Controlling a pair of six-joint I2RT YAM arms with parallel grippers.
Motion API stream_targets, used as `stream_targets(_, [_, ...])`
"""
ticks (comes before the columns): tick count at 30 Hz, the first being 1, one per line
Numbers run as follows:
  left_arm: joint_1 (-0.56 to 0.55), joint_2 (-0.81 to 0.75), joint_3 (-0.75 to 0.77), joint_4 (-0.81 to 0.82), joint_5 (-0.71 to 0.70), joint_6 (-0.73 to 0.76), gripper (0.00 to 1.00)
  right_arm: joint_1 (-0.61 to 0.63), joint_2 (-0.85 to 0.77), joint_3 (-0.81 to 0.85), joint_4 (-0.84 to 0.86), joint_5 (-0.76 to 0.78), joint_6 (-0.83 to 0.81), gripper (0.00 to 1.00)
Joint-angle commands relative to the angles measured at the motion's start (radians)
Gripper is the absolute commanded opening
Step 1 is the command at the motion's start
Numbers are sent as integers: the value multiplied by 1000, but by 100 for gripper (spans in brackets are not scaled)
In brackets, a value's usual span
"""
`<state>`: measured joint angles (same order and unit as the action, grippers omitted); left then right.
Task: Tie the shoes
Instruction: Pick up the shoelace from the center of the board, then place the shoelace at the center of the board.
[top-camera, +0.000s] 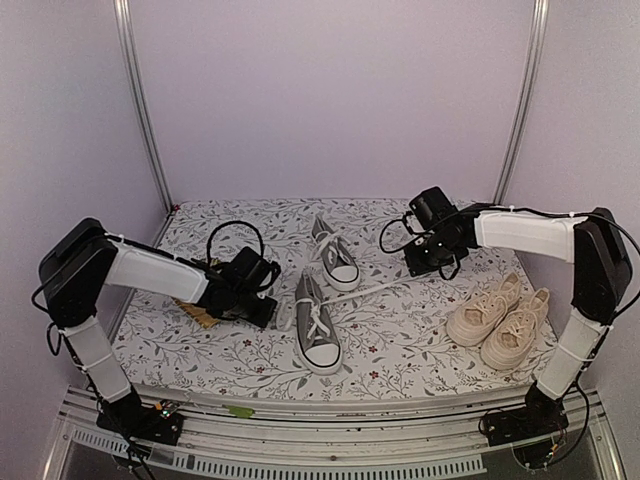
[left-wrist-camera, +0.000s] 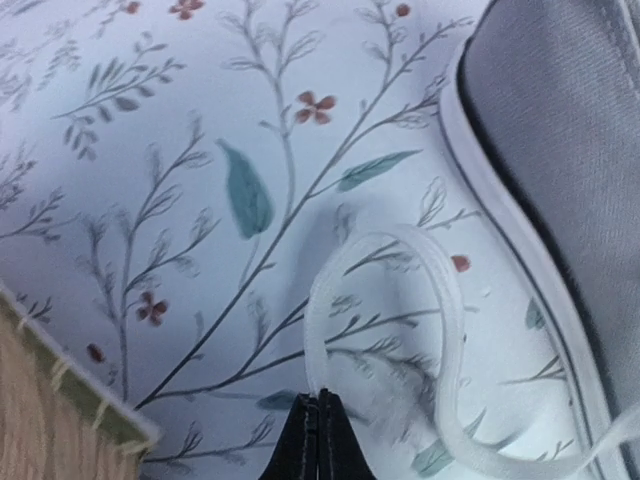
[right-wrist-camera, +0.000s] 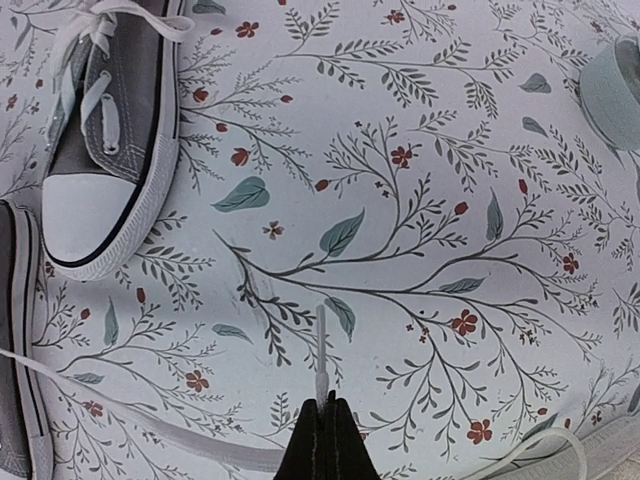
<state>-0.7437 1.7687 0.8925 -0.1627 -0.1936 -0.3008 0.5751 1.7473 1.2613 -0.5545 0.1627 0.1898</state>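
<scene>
- From above, the dark bodies of the left hand (top-camera: 262, 303) and right hand (top-camera: 430, 260) hide their own fingertips, so that view does not show what either one holds.
- The left wrist view cuts the near grey shoe (left-wrist-camera: 560, 140) down to a slab of grey canvas and a white sole edge. A woven mat (left-wrist-camera: 40, 430) fills its lower left corner.
- In the right wrist view, a second grey shoe is cut by the left edge. A pale rounded thing (right-wrist-camera: 612, 90) at the upper right is cut off, and we cannot tell what it is.
- The grey shoes are small, with white laces, toe caps and soles. The near grey shoe lies mid-worktop, just beside the left hand, with the far grey shoe (top-camera: 335, 258) behind it.
- The cream pair (top-camera: 500, 318) sits side by side on the right of the floral worktop (top-camera: 400, 345), well apart from the grey ones.
- The left wrist view alone shows the left hand's fingers pressed together on a lace loop (left-wrist-camera: 445, 300), which curls on the cloth beside the shoe.
- The right wrist view alone shows the right hand's fingers pinched on a lace end (right-wrist-camera: 321, 350), its stiff tip standing up from them.
- The overhead view and the right wrist view both show a white strand (top-camera: 368, 289) running from the near grey shoe toward the right hand.
</scene>
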Motion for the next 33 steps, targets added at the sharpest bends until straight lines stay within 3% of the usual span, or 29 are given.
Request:
stream_targets(1, [-7,-192,-84,40,-122,3,0,1,-92,42,44,-166,-108,1])
stream_targets(7, [-125,-413,-114,78,-130,212,0,69,-118,67,56,-482,-318,1])
stream_targets(12, [-232,-635,-171,130,164,418,0,114,21,238,51,-772,-378,1])
stream_targets(17, [-251,-784,-235,214,224,451,0,199,259,466,73,-840,-377,1])
stream_targets(22, [-254,-739,-227,212,189,457,0,275,471,703,13,-875,-388,1])
stream_targets(25, [-254,-702,-228,248,149,466,0,282,502,719,43,-916,-381,14])
stream_targets(26, [-253,-692,-233,267,140,472,0,284,501,719,55,-921,-375,28])
stream_targets(28, [-243,-666,-239,306,121,475,0,282,486,718,74,-900,-373,45])
stream_targets(33, [-168,-595,-224,411,152,457,0,239,383,653,128,-825,-405,57])
